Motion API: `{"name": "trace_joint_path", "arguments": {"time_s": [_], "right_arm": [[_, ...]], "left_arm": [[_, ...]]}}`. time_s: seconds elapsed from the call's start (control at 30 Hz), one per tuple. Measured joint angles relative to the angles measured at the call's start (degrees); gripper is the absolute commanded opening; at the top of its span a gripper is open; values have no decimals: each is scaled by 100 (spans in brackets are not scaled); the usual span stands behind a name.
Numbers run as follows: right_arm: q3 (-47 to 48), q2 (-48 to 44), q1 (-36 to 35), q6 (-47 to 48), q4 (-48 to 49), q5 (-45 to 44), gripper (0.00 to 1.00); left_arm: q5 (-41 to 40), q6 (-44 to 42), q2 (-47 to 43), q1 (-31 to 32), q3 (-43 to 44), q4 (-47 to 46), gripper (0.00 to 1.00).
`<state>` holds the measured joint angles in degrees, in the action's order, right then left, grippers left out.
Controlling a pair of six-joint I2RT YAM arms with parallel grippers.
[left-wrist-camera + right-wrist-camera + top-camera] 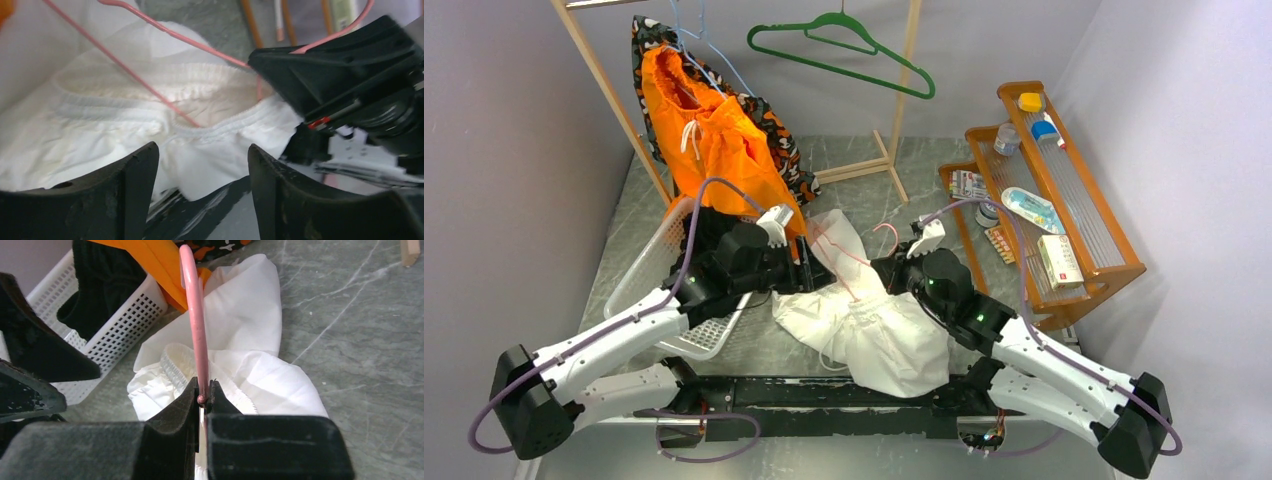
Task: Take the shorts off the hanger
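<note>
The bright orange shorts (pixel 714 140) with a white drawstring hang on a blue wire hanger (pixel 692 40) on the rack at the back left; an orange edge shows in the right wrist view (pixel 150 260). My right gripper (pixel 884 262) (pixel 204 386) is shut on the hook of a pink wire hanger (pixel 829 262) (pixel 195 315). That hanger runs through the gathered waist of a plain white garment (pixel 874 330) (pixel 100 125) (pixel 250 315) lying on the table. My left gripper (pixel 802 265) (pixel 202 150) is open and empty just over the white waistband, near the pink hanger (pixel 150 65).
A white mesh basket (pixel 649 270) (pixel 115 335) with a black garment (pixel 95 295) sits at the left. A black-and-orange patterned garment (pixel 779 140) hangs behind the shorts. A green hanger (pixel 844 50) hangs on the wooden rack (pixel 604 90). A wooden shelf (pixel 1074 200) with small items stands at the right.
</note>
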<state>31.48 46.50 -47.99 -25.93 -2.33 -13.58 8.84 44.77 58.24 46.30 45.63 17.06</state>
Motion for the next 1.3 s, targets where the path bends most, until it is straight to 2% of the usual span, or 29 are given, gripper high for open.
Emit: {"name": "trace_joint_path", "arguments": {"time_s": [0.17, 0.27, 0.4, 0.7, 0.77, 0.83, 0.9, 0.97, 1.2, 1.27, 1.3], "right_arm": [[-59, -79, 0, -92, 247, 96, 0], [-142, -264, 0, -92, 280, 157, 0], [-284, -531, 0, -76, 330, 219, 0], [-339, -487, 0, 9, 378, 424, 0], [-404, -511, 0, 11, 487, 520, 0], [-549, -621, 0, -11, 605, 595, 0], [-715, -778, 4, -44, 693, 627, 0], [-813, -931, 7, -79, 767, 640, 0], [-841, -1281, 2, -151, 715, 721, 4], [-841, -1379, 2, -122, 708, 791, 9], [-841, -1412, 2, -101, 713, 811, 16]], "left_arm": [[-492, 1611, 98, 221, -999, -1709, 72], [-717, 2286, 592, 232, -1093, -2074, 72], [-960, 2813, 1102, 302, -841, -2398, 73], [-1419, 3410, 1178, 562, -660, -3012, 73], [-1432, 3462, 1346, 562, -553, -2959, 67], [-1427, 3451, 1665, 562, -190, -2643, 57], [-1423, 3379, 1875, 562, 127, -2319, 35], [-1456, 3274, 1923, 562, 249, -2098, 20], [-1593, 3023, 1762, 566, 350, -2002, 7], [-1615, 2924, 1764, 570, 527, -1976, 7], [-1617, 2857, 1764, 573, 608, -1967, 7]]}}
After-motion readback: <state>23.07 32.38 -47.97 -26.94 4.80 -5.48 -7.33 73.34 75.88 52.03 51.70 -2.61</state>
